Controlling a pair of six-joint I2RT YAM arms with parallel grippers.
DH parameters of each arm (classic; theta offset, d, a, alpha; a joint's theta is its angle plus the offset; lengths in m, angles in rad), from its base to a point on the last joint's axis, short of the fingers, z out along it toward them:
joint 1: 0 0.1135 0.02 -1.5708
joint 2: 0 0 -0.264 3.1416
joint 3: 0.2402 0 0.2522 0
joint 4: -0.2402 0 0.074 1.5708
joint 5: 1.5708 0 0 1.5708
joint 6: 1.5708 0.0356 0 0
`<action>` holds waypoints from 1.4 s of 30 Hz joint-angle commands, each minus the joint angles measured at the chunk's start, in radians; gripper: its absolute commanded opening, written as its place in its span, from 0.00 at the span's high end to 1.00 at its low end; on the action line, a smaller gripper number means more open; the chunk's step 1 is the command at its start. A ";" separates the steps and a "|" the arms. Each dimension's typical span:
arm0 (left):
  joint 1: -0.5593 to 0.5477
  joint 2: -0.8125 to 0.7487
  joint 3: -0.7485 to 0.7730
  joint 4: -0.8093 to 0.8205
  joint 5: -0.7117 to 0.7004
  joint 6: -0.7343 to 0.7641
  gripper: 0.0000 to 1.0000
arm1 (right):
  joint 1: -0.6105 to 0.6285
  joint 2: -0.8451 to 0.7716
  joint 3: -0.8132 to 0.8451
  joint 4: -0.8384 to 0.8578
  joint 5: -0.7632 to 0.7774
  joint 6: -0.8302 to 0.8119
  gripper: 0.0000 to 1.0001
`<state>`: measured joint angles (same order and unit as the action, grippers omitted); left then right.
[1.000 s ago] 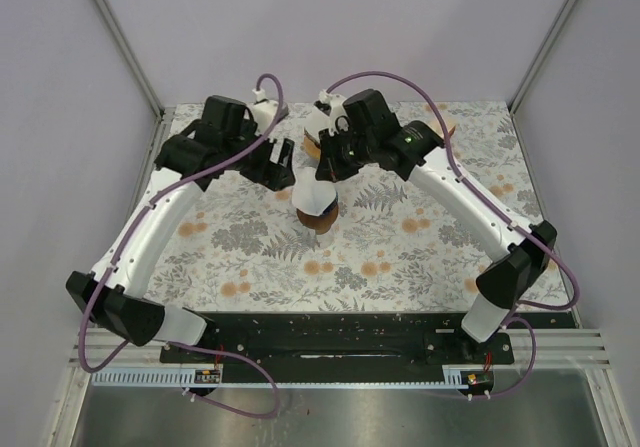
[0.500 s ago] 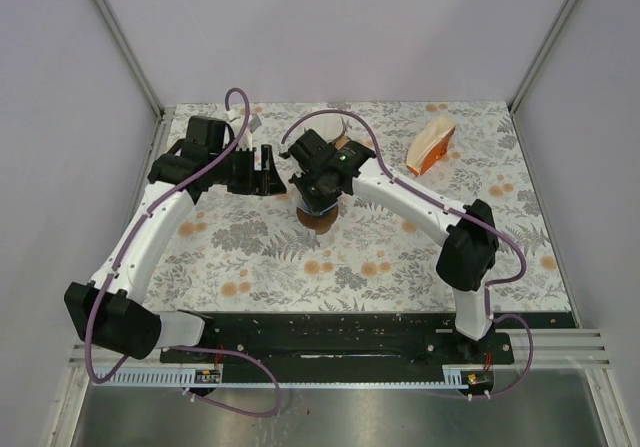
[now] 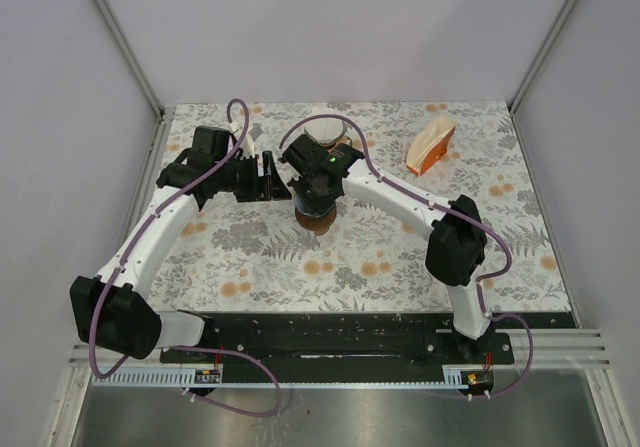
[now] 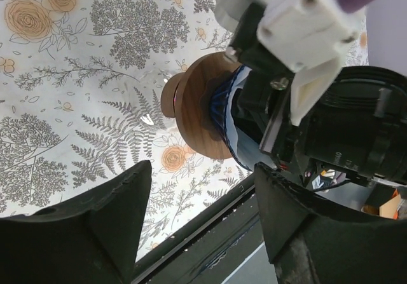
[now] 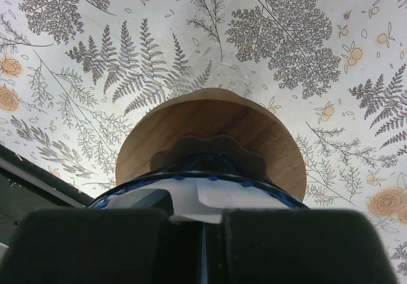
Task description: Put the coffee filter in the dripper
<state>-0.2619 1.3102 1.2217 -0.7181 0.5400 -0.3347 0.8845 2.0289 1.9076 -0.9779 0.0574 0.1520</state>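
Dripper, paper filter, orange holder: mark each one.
dripper (image 5: pixel 210 131), right wrist view, on its wooden base.
paper filter (image 5: pixel 222 198), right wrist view, on the white sheet.
orange holder (image 3: pixel 431 145), top view, on its sloped side.

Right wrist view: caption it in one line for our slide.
Right gripper pinches a paper filter at the blue-rimmed dripper on its wooden base, over a floral table.

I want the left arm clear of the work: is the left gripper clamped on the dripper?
No, the left gripper has its fingers spread apart, with the dripper beyond them, untouched.
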 commanded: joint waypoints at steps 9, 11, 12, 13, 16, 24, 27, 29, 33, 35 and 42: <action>-0.005 0.004 -0.048 0.129 0.078 -0.082 0.35 | 0.014 0.094 0.005 -0.018 0.041 0.021 1.00; -0.005 0.011 -0.053 0.140 0.080 -0.081 0.34 | 0.013 0.105 0.014 -0.028 0.045 0.021 1.00; -0.005 0.012 -0.059 0.144 0.078 -0.084 0.34 | 0.013 0.108 0.016 -0.031 0.042 0.023 1.00; -0.005 0.015 -0.068 0.150 0.080 -0.087 0.35 | 0.013 0.109 0.016 -0.034 0.042 0.021 1.00; -0.010 0.029 -0.093 0.167 0.098 -0.102 0.43 | 0.013 0.106 0.018 -0.035 0.039 0.021 1.00; -0.019 0.070 -0.071 0.169 0.091 -0.101 0.53 | 0.019 0.096 0.041 -0.044 0.038 0.008 1.00; -0.019 0.083 -0.065 0.157 0.080 -0.092 0.67 | 0.021 0.082 0.067 -0.062 0.039 -0.011 1.00; -0.019 0.080 -0.067 0.155 0.078 -0.090 0.74 | 0.021 0.067 0.087 -0.068 0.038 -0.025 0.96; -0.019 0.070 -0.067 0.155 0.075 -0.086 0.80 | 0.021 0.021 0.128 -0.064 0.036 -0.043 0.85; -0.019 0.066 -0.070 0.155 0.069 -0.082 0.80 | 0.019 0.005 0.146 -0.067 0.036 -0.054 0.83; -0.019 0.047 -0.073 0.154 0.051 -0.073 0.81 | 0.019 -0.015 0.199 -0.094 0.038 -0.080 0.81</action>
<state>-0.2813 1.3766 1.1397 -0.5682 0.6403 -0.4370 0.8913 2.0697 2.0430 -1.0466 0.0708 0.1047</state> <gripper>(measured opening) 0.194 0.185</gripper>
